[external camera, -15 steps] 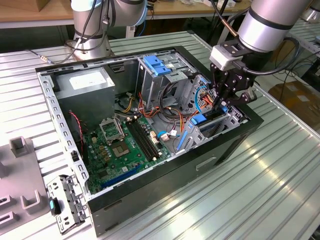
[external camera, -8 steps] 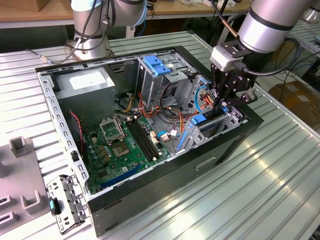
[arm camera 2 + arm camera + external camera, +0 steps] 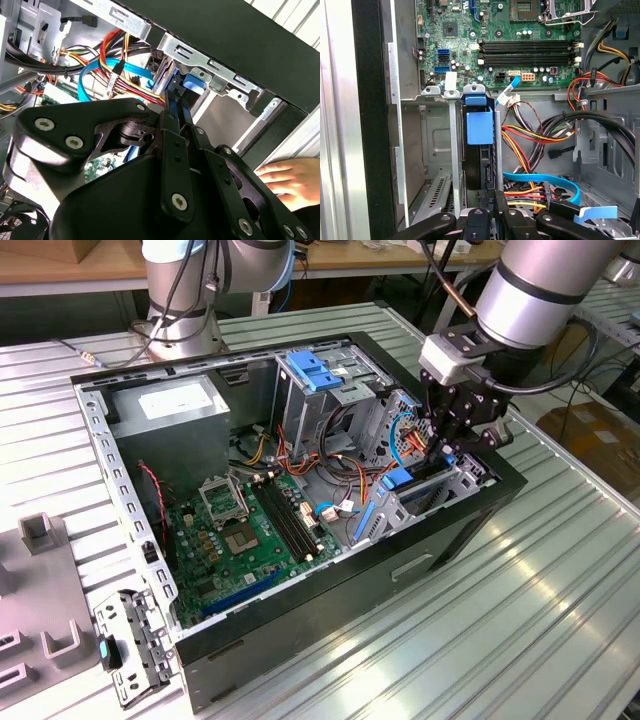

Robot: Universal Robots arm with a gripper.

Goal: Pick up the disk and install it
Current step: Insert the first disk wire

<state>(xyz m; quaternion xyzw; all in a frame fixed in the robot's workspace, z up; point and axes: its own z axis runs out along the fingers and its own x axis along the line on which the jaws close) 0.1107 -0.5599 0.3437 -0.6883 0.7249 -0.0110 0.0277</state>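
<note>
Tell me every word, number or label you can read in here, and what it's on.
No text can be read.
White sticker on the grey power supply box: print too small to read.
Green circuit board: white markings too small to read.
Blue plastic tab in the drive bay: no print visible.

surface: ribbed metal tabletop (image 3: 520, 610), glare streaks toward 5 o'clock | 12 o'clock: wooden bench (image 3: 60, 270) behind | 3 o'clock: brown floor (image 3: 600, 435) | 9 o'clock: grey fixture blocks (image 3: 40, 535)
</note>
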